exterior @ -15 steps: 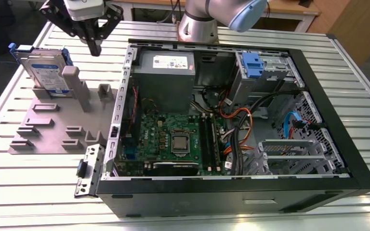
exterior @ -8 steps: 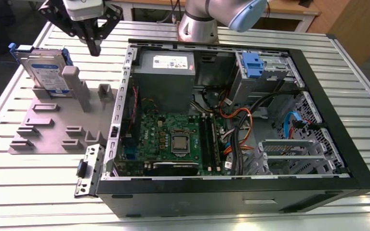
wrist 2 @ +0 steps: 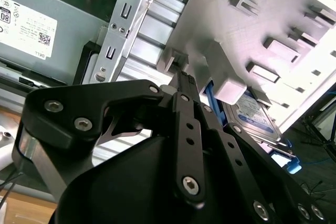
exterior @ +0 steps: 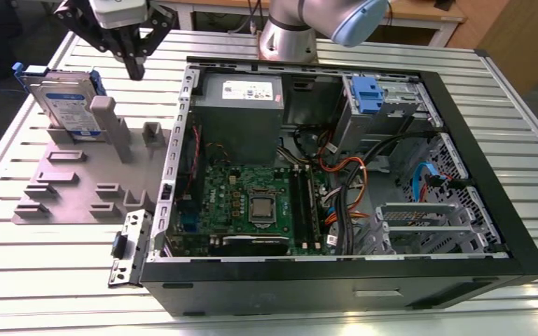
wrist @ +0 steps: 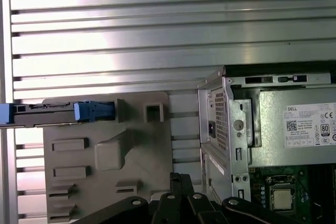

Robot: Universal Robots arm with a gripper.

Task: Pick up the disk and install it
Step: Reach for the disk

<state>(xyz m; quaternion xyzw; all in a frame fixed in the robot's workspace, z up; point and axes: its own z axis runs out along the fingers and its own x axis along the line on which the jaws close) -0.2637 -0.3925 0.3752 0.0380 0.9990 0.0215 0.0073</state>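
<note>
Silver, blue-framed disk (exterior: 64, 105) stands on edge in the grey fixture (exterior: 73, 189). Gripper (exterior: 136, 68) hangs just beside it, fingers pressed together, empty. Risk: descending closed, it would likely come down beside the disk rather than straddle it

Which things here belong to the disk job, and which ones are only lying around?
For the job: disk, upright in the grey holder; open computer case.
Only lying around: grey metal box, blue bracket, orange cables.
</note>
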